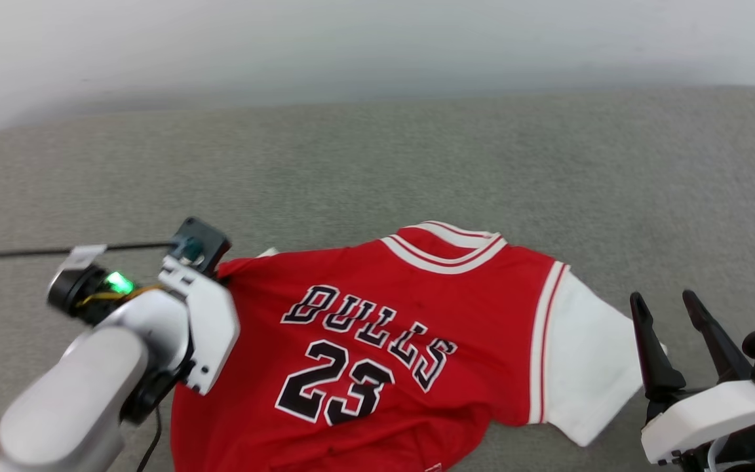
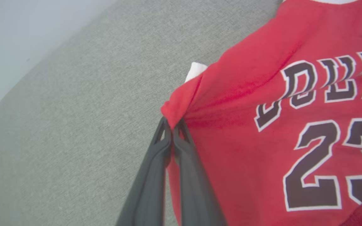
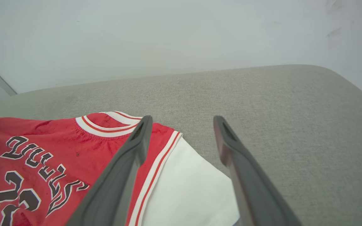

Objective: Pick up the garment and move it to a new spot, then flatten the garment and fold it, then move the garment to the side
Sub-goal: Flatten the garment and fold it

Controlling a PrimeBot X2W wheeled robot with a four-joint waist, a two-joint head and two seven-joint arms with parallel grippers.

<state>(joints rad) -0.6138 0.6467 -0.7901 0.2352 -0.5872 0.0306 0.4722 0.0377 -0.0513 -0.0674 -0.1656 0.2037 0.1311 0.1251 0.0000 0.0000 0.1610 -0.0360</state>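
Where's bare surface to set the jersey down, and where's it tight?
Free: wide grey surface between the garment and the wall; also left of it, beyond the left gripper pinching its shoulder. Crowded: near right, open right gripper beside the white sleeve.

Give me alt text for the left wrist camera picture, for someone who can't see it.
The left pincer, shut, pinches a bunched edge of the red garment, beside its black, white-edged lettering and number 23. The garment lies on a grey fabric surface, with a bit of white cloth beyond the fold.
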